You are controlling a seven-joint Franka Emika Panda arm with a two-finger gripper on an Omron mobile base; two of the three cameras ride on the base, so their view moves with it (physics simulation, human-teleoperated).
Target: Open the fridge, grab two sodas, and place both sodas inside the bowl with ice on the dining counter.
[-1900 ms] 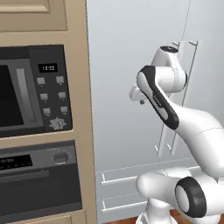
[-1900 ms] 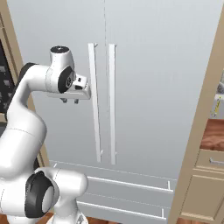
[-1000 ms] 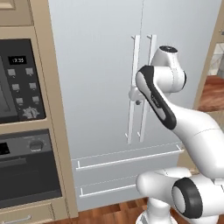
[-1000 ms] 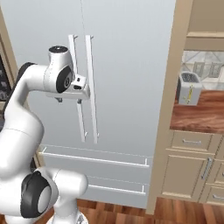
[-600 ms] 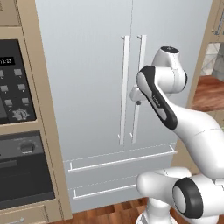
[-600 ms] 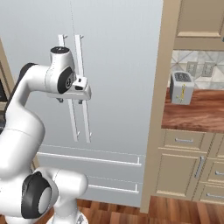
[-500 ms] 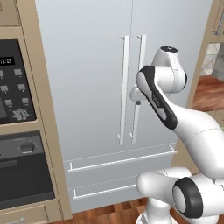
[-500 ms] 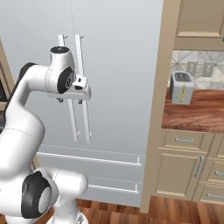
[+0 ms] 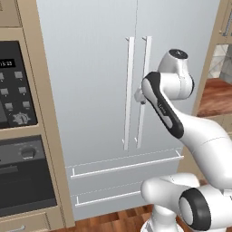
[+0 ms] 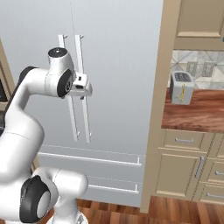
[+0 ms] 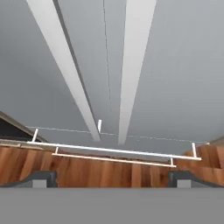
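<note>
The fridge [image 9: 86, 68] stands straight ahead, tall and pale grey, both doors shut. Its two long vertical bar handles [image 9: 129, 90] run side by side at the door seam. My gripper [image 9: 138, 95] hangs at mid-handle height just in front of them, a little apart from the bars. In the right base view the gripper [image 10: 85, 89] points down. The hand view looks down along the handles [image 11: 135, 65], and the gripper [image 11: 111, 177] is open with nothing between its widely spread tips. The sodas, the bowl and the dining counter are out of view.
Black built-in ovens [image 9: 18, 136] in tan cabinetry flank the fridge on the left. To the right, a tan cabinet side [image 10: 159, 109] and a wall counter [image 10: 197, 113] with a toaster [image 10: 181, 87]. Two fridge drawers with bar pulls [image 9: 122, 165] sit below the doors.
The whole scene has slid left in both base views, so the base drove right along the fridge, then nearly stopped. The arm kept its pose and the gripper stayed open.
</note>
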